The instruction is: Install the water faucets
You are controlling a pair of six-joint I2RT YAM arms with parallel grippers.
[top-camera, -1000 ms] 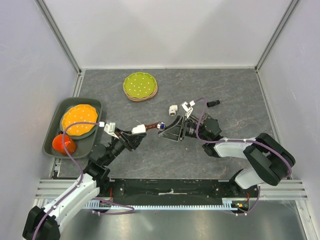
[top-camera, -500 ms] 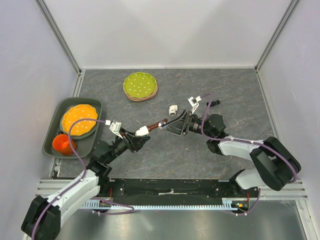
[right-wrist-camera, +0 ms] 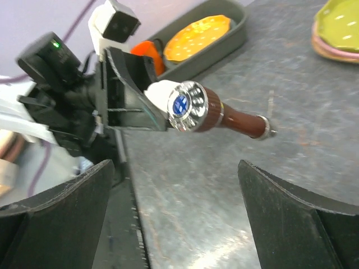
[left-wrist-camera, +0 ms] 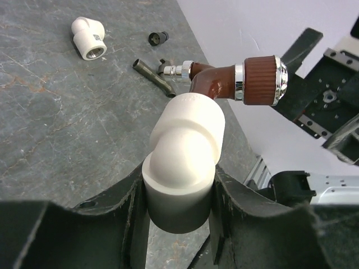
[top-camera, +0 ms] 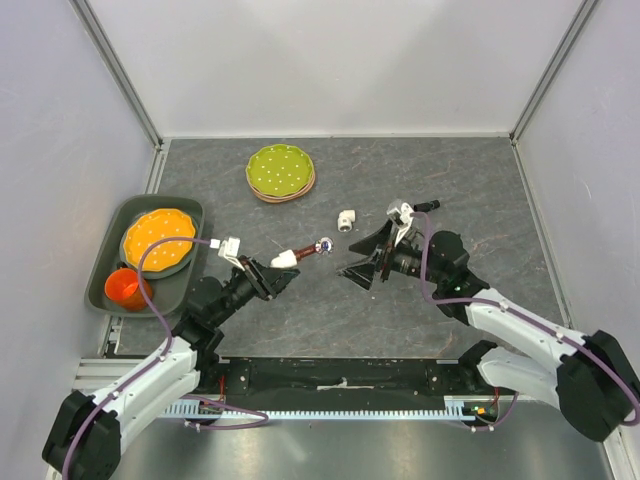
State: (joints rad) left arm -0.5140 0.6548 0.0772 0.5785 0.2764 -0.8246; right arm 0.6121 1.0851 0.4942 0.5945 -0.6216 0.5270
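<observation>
From above, the left claw (top-camera: pixel 274 271) is seen clamped on a white elbow fitting (top-camera: pixel 285 259). The reddish-brown faucet (top-camera: pixel 308 250) points out of it toward the right claw (top-camera: pixel 367 257), which is spread wide, holds nothing and stands slightly apart from the faucet's handle end, above the grey surface (top-camera: pixel 300 320). In the left wrist view, the elbow is shown pinched narrowly between both fingers, with the faucet seated at its upper mouth; how deeply it is threaded cannot be told. The dark grey faucet (left-wrist-camera: pixel 154 72) is seen lying on the surface beyond, not yet fitted, near a second white elbow (left-wrist-camera: pixel 88 45). In the right wrist view, the ribbed handle with its blue mark faces the camera between the open fingers. Threading is judged to be the step in hand: the right claw should be brought on square to the faucet's axis, closed on the body, and turned while the elbow is held firm.
</observation>
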